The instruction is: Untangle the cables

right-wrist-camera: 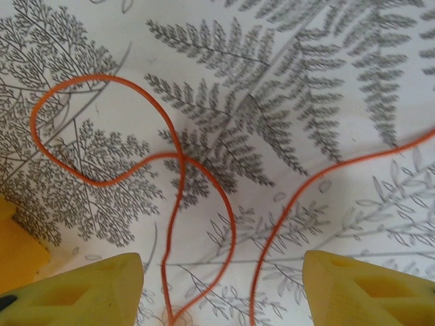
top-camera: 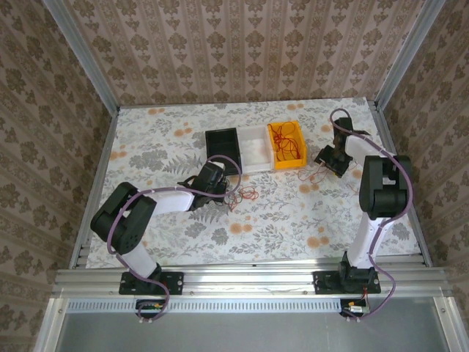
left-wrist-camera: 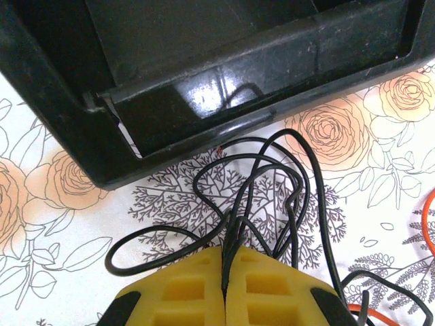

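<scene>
Before the left pincer (left-wrist-camera: pixel 224 261) stands a black bin (left-wrist-camera: pixel 170 115); black wires (left-wrist-camera: pixel 234 227) between.

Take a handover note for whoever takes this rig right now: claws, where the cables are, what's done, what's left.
Left claw: shut on a bunch of black cable, just in front of the black bin.
Right claw: open, above a loose orange wire on the tablecloth, not gripping it.
Done: several red wires already lie in the yellow bin.
Left: probably bin the black cable, then pick up the orange wire.
</scene>
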Controlling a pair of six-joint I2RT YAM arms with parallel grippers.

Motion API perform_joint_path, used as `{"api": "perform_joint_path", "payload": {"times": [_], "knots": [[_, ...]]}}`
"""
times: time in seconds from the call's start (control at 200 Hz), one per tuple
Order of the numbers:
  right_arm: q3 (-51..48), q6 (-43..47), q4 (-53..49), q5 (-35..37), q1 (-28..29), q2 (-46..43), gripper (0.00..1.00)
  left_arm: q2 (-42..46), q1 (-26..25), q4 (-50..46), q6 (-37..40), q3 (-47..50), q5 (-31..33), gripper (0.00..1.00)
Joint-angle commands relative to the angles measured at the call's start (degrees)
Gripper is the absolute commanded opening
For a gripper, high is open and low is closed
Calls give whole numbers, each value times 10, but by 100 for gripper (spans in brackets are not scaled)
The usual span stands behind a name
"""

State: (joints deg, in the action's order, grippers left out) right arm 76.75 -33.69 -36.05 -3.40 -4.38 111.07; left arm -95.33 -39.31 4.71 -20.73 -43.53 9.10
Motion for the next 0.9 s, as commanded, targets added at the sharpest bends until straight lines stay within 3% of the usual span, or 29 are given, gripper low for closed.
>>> {"api": "perform_joint_path", "payload": {"times": [0.0, 0.2, 0.36, 0.47, 0.725, 0.895], "knots": [[29, -8, -9, 3, 8, 26, 63, 6, -1, -4, 3, 0, 11, 0], [44, 0, -27, 19, 24, 51, 52, 4, -2, -6, 3, -2, 15, 0], [2, -13, -8, 32, 31, 38, 17, 3, -3, -8, 2, -2, 19, 0], [-27, -23, 19, 39, 25, 10, 3, 3, -4, -9, 2, -3, 20, 0], [-26, 3, 43, 81, 15, -128, 0, -3, -2, -6, 0, -2, 17, 0], [30, 39, 48, 31, 33, -202, 2, -8, -1, 0, 2, -2, 11, 0]]}}
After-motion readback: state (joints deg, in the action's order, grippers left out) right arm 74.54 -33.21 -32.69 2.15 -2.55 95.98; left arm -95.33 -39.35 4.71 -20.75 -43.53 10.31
